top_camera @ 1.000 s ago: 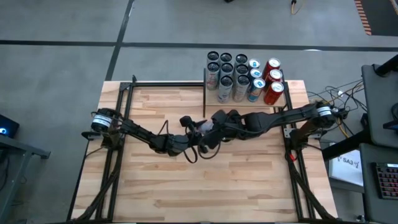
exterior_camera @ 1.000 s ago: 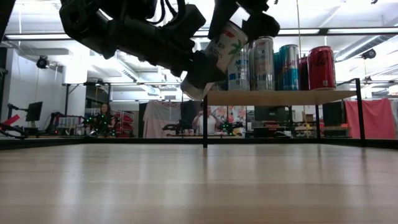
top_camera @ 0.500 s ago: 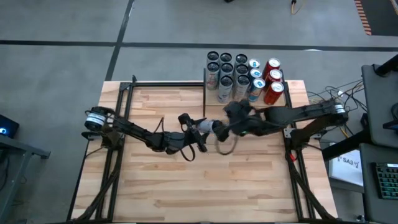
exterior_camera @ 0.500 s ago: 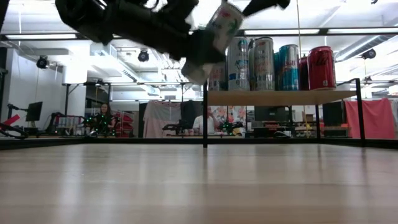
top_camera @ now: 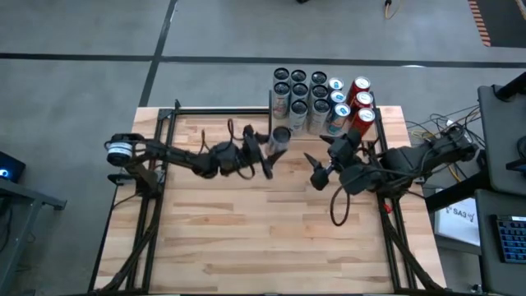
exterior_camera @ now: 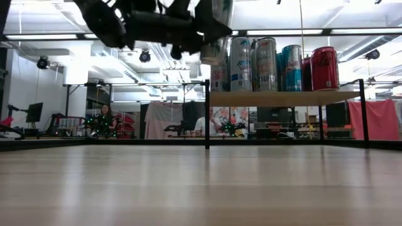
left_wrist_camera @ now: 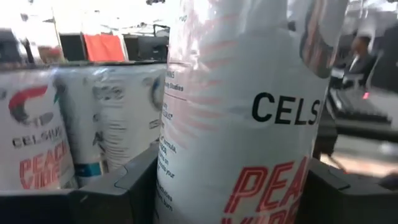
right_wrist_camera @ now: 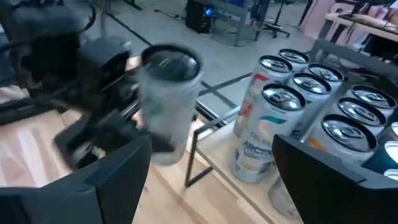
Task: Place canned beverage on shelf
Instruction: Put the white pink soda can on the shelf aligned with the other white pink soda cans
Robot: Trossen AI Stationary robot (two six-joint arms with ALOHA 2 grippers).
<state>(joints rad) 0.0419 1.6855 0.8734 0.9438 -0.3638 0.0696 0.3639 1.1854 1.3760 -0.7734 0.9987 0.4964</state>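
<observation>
One can (top_camera: 279,138) in the left gripper (top_camera: 265,153) beside the stocked shelf (exterior_camera: 282,98).

The big plank tabletop (top_camera: 271,238) sits on a grey floor (top_camera: 82,49) crossed by dark seams. Off its right edge, loose cables (top_camera: 427,127) trail toward a dark desk (top_camera: 501,123) with a keyboard (top_camera: 509,238) and a white sheet of paper (top_camera: 459,215). Looking level across the table, a red cloth (exterior_camera: 370,119) hangs at the far right, a monitor (exterior_camera: 33,112) stands at the far left, and ceiling strip lights (exterior_camera: 301,31) glow overhead.
</observation>
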